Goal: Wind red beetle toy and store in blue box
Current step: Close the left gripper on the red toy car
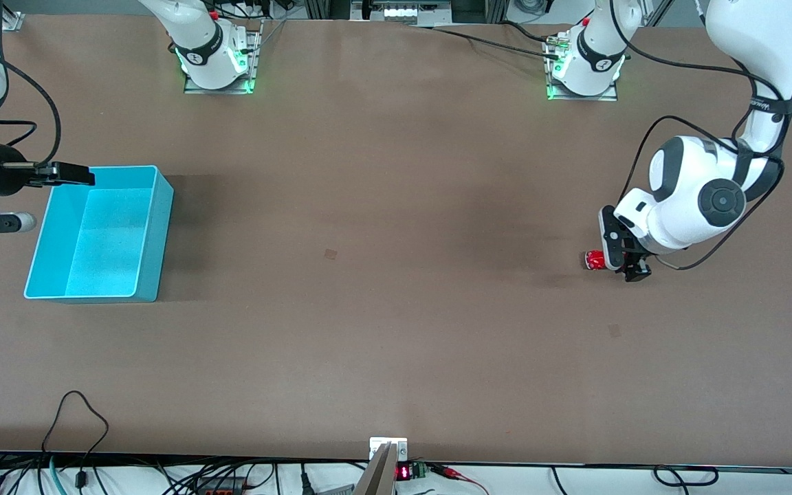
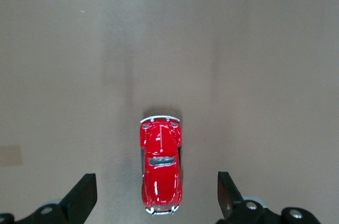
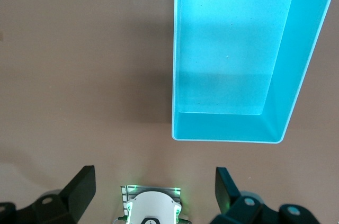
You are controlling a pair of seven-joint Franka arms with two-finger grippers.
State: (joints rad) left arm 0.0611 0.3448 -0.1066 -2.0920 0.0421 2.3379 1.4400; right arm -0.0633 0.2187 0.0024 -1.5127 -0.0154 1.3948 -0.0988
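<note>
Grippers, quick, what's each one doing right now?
Left gripper: open, jaws above the car, not gripping.
Right gripper: open, empty.

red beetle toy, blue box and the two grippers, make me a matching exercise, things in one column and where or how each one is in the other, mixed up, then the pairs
Things:
1. red beetle toy
2. blue box
3. left gripper
4. right gripper

Places and states:
A. open, over the box's edge at the right arm's end of the table
B. on the table below open jaws, not gripped
C. empty, standing open-topped on the table
D. open, low over the toy at the left arm's end of the table

Pairs: 1-B, 2-C, 3-D, 4-A
</note>
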